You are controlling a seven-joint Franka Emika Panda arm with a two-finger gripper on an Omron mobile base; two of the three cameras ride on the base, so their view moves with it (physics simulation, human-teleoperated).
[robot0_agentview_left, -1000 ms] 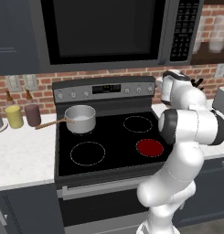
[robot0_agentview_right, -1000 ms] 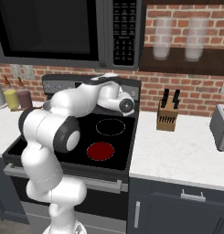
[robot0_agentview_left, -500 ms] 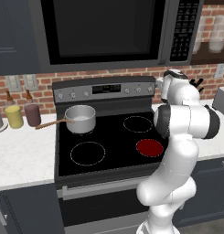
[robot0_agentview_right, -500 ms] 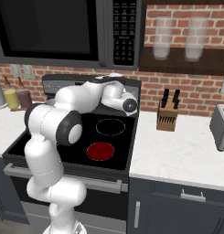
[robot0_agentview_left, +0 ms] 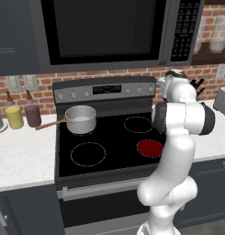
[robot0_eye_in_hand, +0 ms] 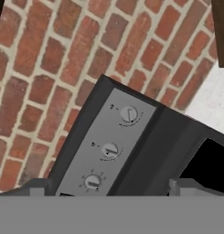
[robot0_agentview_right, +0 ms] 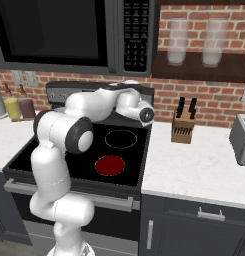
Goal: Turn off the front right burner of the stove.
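Note:
The stove (robot0_agentview_left: 109, 158) is a black glass-top range. Its front right burner (robot0_agentview_left: 150, 148) (robot0_agentview_right: 110, 165) shows as a solid red disc, while the other burners are thin white rings. The grey back panel (robot0_agentview_left: 104, 90) carries small knobs and a display. My gripper (robot0_eye_in_hand: 109, 188) is open and holds nothing. It hangs in front of the right end of that panel, apart from it. In the hand view three knobs run in a line: one (robot0_eye_in_hand: 129, 114), a second (robot0_eye_in_hand: 110, 150) and a third (robot0_eye_in_hand: 92, 182). My white arm rises beside the red burner.
A steel pot (robot0_agentview_left: 81, 118) with a wooden handle sits on the back left burner. Two jars (robot0_agentview_left: 15, 116) stand on the left counter. A microwave (robot0_agentview_left: 104, 30) hangs above the stove. A knife block (robot0_agentview_right: 184, 127) and a toaster (robot0_agentview_right: 241, 137) are on the right counter.
The arm has drawn up more upright and the hand has edged closer to the right end of the back panel. The jaws stayed open.

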